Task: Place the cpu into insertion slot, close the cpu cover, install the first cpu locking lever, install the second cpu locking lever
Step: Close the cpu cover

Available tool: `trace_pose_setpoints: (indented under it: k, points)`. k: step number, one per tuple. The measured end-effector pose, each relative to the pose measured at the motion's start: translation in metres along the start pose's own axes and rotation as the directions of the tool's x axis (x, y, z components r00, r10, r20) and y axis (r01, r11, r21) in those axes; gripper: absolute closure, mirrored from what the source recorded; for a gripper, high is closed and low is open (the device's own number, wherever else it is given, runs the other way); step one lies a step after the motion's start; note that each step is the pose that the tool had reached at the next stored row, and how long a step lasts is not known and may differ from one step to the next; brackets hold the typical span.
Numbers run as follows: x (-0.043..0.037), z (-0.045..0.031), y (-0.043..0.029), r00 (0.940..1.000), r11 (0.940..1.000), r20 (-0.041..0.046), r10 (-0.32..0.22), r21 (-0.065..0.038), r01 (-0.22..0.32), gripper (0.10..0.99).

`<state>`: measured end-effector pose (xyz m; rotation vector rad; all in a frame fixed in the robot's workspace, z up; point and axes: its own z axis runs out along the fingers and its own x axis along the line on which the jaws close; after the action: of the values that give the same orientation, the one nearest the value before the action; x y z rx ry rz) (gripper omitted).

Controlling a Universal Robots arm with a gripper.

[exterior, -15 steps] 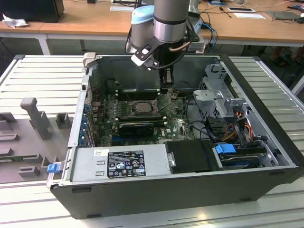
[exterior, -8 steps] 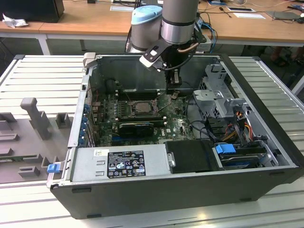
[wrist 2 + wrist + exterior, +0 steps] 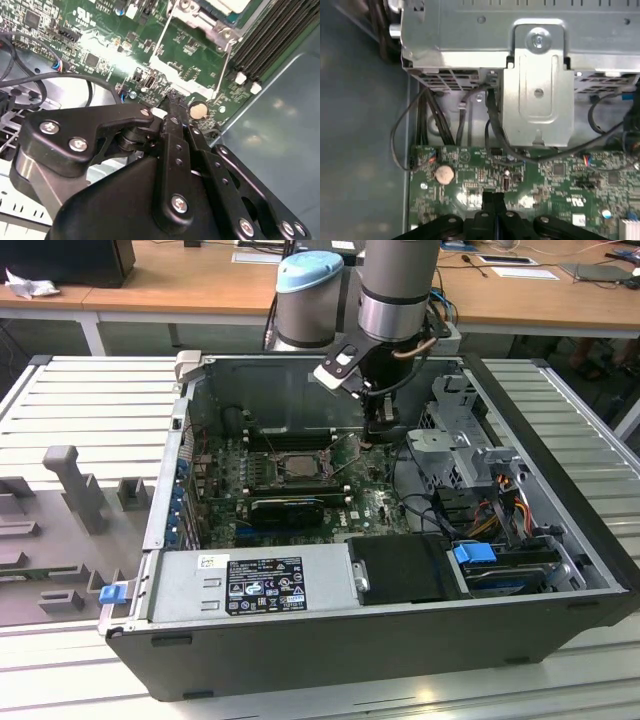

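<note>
Office desks (image 3: 200,285) behind; slatted grey worktop (image 3: 80,390) occupied by open computer case (image 3: 330,640). Gripper (image 3: 172,102) clenched, nothing seen held, poised close over green board (image 3: 380,505), beside insertion slot (image 3: 297,465); cpu (image 3: 225,5) apparently seated there. Risk judged: board parts scraped, black cables (image 3: 432,117) snagged by low gripper.

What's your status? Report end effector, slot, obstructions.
End effector shut, nothing gripped, down at the motherboard. Insertion slot off to one side, apart from it. Loose cables close by.
</note>
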<state>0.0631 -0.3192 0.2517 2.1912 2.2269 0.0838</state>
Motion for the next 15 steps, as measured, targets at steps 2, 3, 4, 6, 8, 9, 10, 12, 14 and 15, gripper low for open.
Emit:
trace_pose_setpoints:
  k: [2,3,4,6,8,9,10,12,14,15]
  points:
    - [-0.0001,0.0037,0.0007,1.0,1.0,-0.0002,0.0,0.004,0.0,0.98]
    - [-0.0001,0.004,0.0007,1.0,0.9999,-0.0005,0.0,0.013,0.0,0.98]
    - [-0.0002,0.004,0.0007,1.0,0.9997,-0.0006,0.001,0.026,-0.001,0.98]
    - [-0.0001,0.004,0.0005,1.0,0.9988,-0.0011,0.001,0.049,-0.001,0.98]
    - [0.0,0.004,-0.002,1.0,0.9988,-0.0012,0.001,0.05,-0.001,0.98]
    - [-0.0001,0.0039,-0.0029,1.0,0.9988,-0.0013,0.002,0.05,-0.001,0.98]
    - [-0.0001,0.0038,-0.0033,1.0,0.9988,-0.0012,0.001,0.05,-0.001,0.98]
    - [0.0,0.0038,-0.0038,1.0,0.9988,-0.0013,0.001,0.05,-0.001,0.98]
    - [0.0,0.0038,-0.0053,1.0,0.9988,-0.0015,0.001,0.05,-0.001,0.98]
    - [0.0001,0.0037,-0.0076,1.0,0.9988,-0.0017,0.001,0.05,-0.001,0.98]
